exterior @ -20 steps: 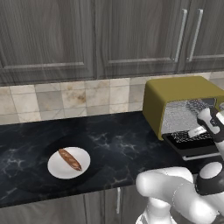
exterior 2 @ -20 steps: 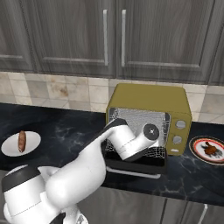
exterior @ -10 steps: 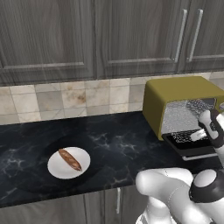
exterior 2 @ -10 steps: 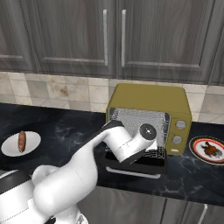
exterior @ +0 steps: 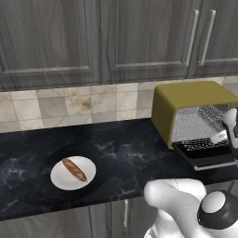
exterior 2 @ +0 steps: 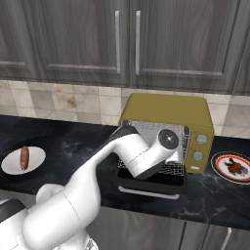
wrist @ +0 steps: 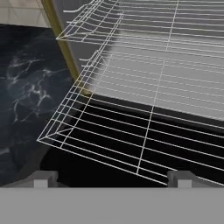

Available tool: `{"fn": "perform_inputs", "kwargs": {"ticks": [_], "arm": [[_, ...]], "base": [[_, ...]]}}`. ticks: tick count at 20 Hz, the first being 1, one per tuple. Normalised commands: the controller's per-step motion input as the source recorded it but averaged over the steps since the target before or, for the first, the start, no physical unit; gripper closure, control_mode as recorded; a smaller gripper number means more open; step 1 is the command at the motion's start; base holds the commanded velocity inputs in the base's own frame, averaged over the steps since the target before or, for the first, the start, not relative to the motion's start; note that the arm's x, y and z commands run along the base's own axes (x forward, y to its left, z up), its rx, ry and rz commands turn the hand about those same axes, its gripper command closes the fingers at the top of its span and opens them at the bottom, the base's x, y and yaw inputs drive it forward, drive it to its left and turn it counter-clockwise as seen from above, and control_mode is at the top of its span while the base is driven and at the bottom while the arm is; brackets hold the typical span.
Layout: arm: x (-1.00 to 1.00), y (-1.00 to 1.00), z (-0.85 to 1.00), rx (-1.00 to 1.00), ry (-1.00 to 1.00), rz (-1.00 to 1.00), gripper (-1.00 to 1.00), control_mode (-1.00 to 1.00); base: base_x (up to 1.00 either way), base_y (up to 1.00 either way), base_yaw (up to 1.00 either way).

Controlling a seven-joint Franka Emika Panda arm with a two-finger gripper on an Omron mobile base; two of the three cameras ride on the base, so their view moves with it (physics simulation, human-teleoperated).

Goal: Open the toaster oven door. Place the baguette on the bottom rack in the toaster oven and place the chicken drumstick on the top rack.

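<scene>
The mustard-yellow toaster oven (exterior: 186, 100) (exterior 2: 166, 111) stands on the counter with the toaster oven door (exterior: 208, 161) (exterior 2: 149, 185) folded down flat. The bottom rack (wrist: 131, 138) (exterior: 204, 144) is slid partly out over the dark glass. The top rack (wrist: 140, 17) sits above it inside. My gripper (wrist: 113, 178) (exterior: 222, 135) hovers at the front of the bottom rack, open, nothing between its fingertips (wrist: 46, 177). The baguette (exterior: 74, 169) (exterior 2: 24, 157) lies on a white plate far to the left. The chicken drumstick (exterior 2: 236, 167) rests on a patterned plate right of the oven.
The dark marble counter (exterior: 125, 153) runs left from the oven below a tiled backsplash (exterior: 79, 104). Grey wall cabinets (exterior 2: 122, 39) hang above. The open door stops short of the counter's front edge. The oven knobs (exterior 2: 201, 139) are on its right side.
The jaws have spread wider and stand off the rack's front wire. The hand has shifted slightly at the oven mouth; the rack stays pulled out.
</scene>
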Motion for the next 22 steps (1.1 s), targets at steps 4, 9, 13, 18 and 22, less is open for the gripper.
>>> {"fn": "perform_inputs", "kwargs": {"ticks": [4,9,13,18,22], "arm": [[-0.45,0.0,0.48,0.0,0.0,-0.17,-1.0,-1.0],[-0.46,0.06,0.33,0.0,0.03,-0.24,-1.0,-1.0],[-0.5,0.22,0.16,0.0,0.07,-0.28,-1.0,-1.0],[-0.38,0.6,0.1,0.0,0.06,-0.06,-1.0,-1.0],[-0.13,0.74,0.18,-0.03,0.14,0.0,-1.0,-1.0]], "base": [[0.0,0.0,0.0],[0.0,0.0,0.0],[0.0,0.0,0.0],[0.0,0.0,0.0],[0.0,0.0,0.0]]}}
